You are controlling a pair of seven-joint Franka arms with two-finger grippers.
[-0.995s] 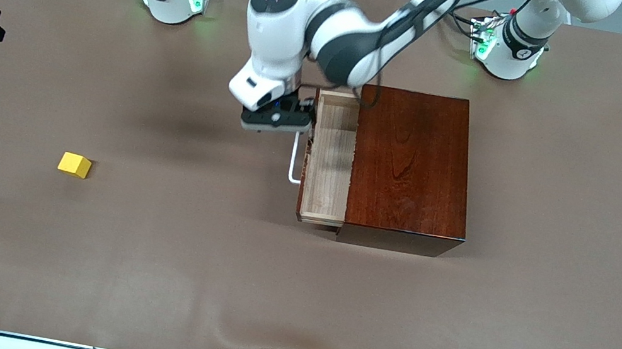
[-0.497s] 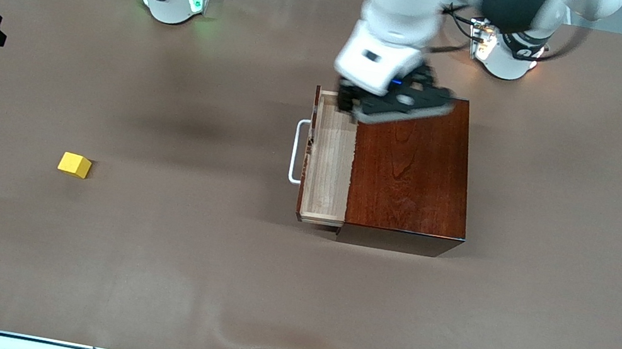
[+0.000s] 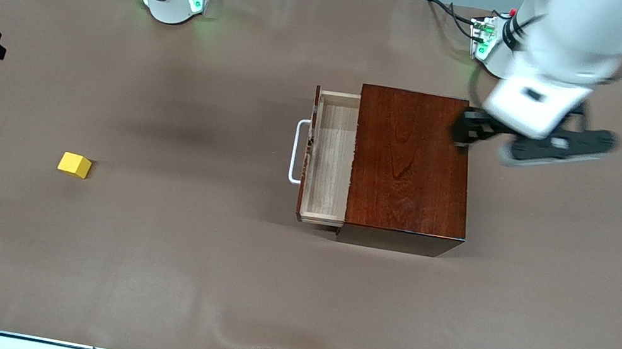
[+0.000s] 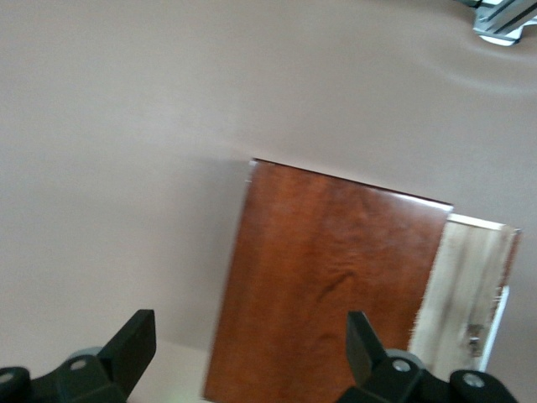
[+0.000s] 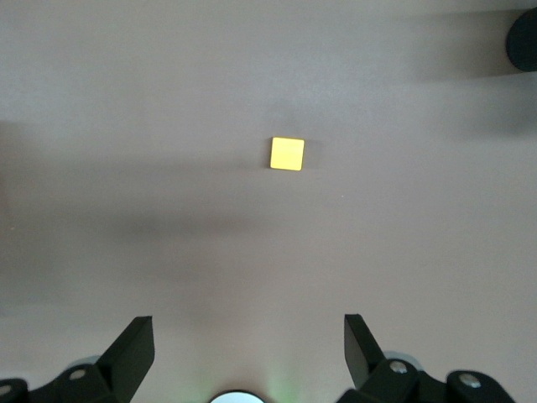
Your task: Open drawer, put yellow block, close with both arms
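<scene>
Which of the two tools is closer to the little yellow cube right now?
The right tool: it hangs open above the yellow cube. The left tool is open too, over the wooden box's edge at the left arm's end.

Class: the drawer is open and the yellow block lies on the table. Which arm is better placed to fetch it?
Likely the right: its open claw looks down on the yellow block; the left claw is by the box's end.

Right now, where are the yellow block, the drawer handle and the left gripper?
Yellow block [image 3: 74, 165], front view, top face.
Drawer handle [image 3: 294, 150], front view, middle of the white bar.
Left gripper [image 4: 250, 348], left wrist view, midway between its open fingers.
</scene>
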